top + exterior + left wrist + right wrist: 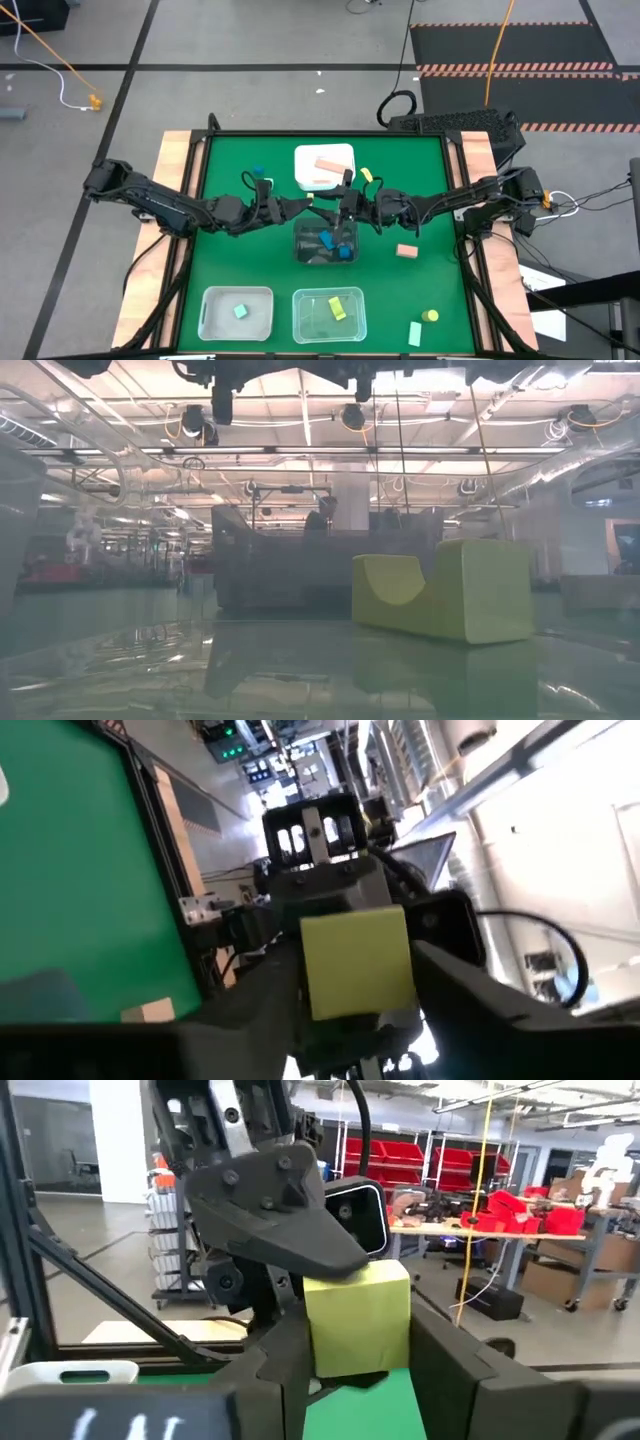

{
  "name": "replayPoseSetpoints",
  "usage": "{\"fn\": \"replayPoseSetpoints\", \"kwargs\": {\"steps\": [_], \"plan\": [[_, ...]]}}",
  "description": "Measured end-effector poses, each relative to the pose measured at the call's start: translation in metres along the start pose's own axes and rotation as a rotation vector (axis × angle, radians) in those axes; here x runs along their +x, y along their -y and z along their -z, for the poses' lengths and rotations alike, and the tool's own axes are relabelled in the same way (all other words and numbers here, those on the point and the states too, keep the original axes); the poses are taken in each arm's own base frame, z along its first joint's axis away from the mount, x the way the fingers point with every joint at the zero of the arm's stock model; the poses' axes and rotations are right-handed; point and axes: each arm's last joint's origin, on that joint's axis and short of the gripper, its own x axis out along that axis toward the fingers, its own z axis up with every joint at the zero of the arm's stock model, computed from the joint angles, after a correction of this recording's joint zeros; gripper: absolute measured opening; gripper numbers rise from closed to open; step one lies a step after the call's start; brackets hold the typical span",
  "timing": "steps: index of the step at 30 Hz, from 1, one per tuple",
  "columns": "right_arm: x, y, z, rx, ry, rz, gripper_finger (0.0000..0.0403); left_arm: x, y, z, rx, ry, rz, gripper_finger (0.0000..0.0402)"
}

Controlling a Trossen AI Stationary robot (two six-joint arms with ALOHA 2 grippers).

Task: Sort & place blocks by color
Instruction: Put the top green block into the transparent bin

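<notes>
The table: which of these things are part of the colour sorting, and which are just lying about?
Part of the job:
- yellow block, between left gripper and right gripper
- loose blue block, tan block, yellow cylinder, mint block
- white bin, dark bin, two clear bins

Just lying about:
- orange cable
- striped floor mat

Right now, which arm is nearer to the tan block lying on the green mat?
Right. The right arm passes just beside the tan block; the left arm stays across the dark bin from it. The left tool and right tool meet on a yellow block.
</notes>
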Motion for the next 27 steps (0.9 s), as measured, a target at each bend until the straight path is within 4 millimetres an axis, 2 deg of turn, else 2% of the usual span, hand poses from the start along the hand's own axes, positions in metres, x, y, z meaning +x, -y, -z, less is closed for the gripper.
{"fn": "replayPoseSetpoints", "kwargs": {"steps": [6, 11, 14, 18, 23, 27], "plan": [[-0.005, -0.003, 0.005, 0.131, -0.113, -0.007, 0.0118, 0.0, -0.002, 0.001, 0.059, -0.01, -0.015, 0.031], [-0.017, -0.007, 0.006, 0.291, -0.267, -0.088, 0.0118, 0.0, -0.01, 0.002, 0.102, -0.03, -0.092, 0.0348], [-0.025, -0.013, 0.002, 0.439, -0.348, -0.187, 0.0118, -0.001, -0.019, 0.003, 0.136, -0.053, -0.171, 0.0345], [-0.033, -0.027, 0.001, 0.581, -0.441, -0.314, 0.0118, -0.001, -0.031, 0.001, 0.172, -0.07, -0.277, 0.0321], [-0.044, -0.056, 0.002, 0.589, -0.481, -0.401, 0.0118, -0.001, -0.044, -0.005, 0.212, -0.076, -0.384, 0.028], [-0.052, -0.076, 0.007, 0.574, -0.517, -0.423, 0.0118, -0.001, -0.051, -0.01, 0.178, -0.061, -0.45, 0.0249]]}}
